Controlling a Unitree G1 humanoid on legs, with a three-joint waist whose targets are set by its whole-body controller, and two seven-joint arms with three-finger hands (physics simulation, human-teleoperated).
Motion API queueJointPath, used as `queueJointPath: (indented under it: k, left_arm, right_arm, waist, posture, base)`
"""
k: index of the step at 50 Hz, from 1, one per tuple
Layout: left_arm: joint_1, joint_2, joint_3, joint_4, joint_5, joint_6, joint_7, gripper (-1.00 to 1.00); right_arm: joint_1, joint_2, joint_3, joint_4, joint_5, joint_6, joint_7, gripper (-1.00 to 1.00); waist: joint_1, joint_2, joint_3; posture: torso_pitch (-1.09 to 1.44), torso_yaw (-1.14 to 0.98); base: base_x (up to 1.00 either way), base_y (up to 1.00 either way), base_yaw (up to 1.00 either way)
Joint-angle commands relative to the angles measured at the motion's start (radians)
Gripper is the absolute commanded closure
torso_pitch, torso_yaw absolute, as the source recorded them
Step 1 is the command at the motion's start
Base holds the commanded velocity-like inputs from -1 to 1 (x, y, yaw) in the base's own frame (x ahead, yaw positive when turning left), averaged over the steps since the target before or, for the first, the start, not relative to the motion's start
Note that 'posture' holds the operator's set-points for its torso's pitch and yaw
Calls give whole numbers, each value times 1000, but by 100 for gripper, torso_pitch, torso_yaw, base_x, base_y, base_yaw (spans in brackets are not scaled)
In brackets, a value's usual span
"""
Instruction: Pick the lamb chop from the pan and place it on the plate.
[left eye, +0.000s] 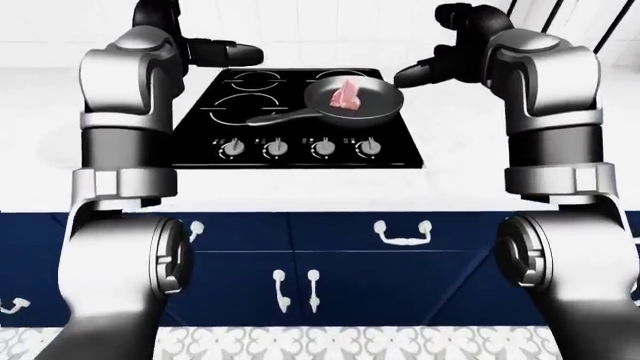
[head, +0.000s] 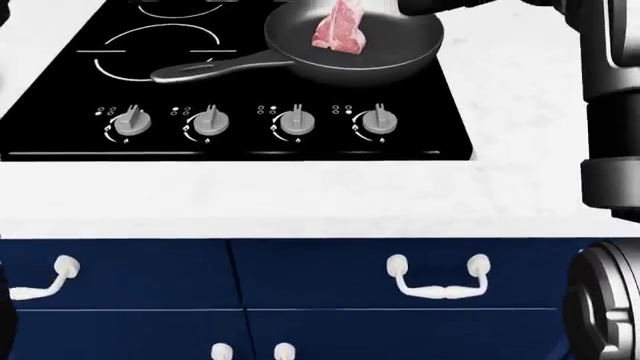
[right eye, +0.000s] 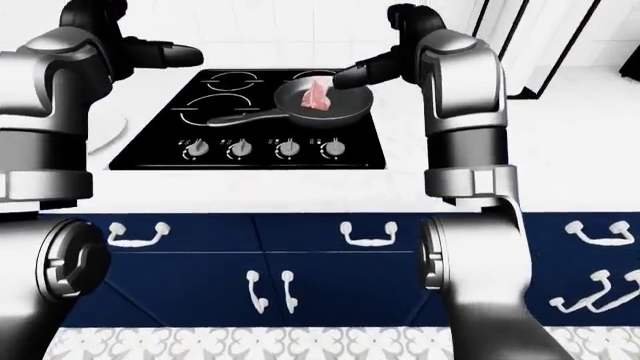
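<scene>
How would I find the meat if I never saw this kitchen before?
Look for the black stove set into the white counter above the blue drawers. On it sits a dark pan with a long handle. The lamb chop stands inside it, the only pink thing there.
</scene>
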Motion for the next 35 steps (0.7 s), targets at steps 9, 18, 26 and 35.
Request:
queueJointPath:
  k: [9, 18, 26, 35]
  left_arm:
    - [-57, 9, 0, -54, 6, -41, -1, -100]
    - [-67, 7, -5, -51, 15, -39, -2, -100]
    - [-62, 2, -4, -58, 21, -39, -1, -100]
    - [-69, 4, -4, -61, 24, -32, -4, -100]
  right_arm:
    - [-48, -23, -2, -37, -1, -33, 1, -100]
    - [-53, -24, 1, -37, -8, -29, 13, -100]
    - [-42, -24, 0, -47, -15, -26, 21, -100]
    - [-51, -23, 2, -43, -22, -22, 25, -100]
  waist:
    - [0, -19, -47]
    - [-12, 78, -47]
    - [-14, 65, -39]
    - [6, -58, -63]
  posture:
    - [0, 0]
    - [0, 0]
    - [0, 0]
    - [0, 0]
  base:
    - [15, 0, 0]
    - [7, 0, 0]
    - [6, 0, 0]
    - [6, 0, 0]
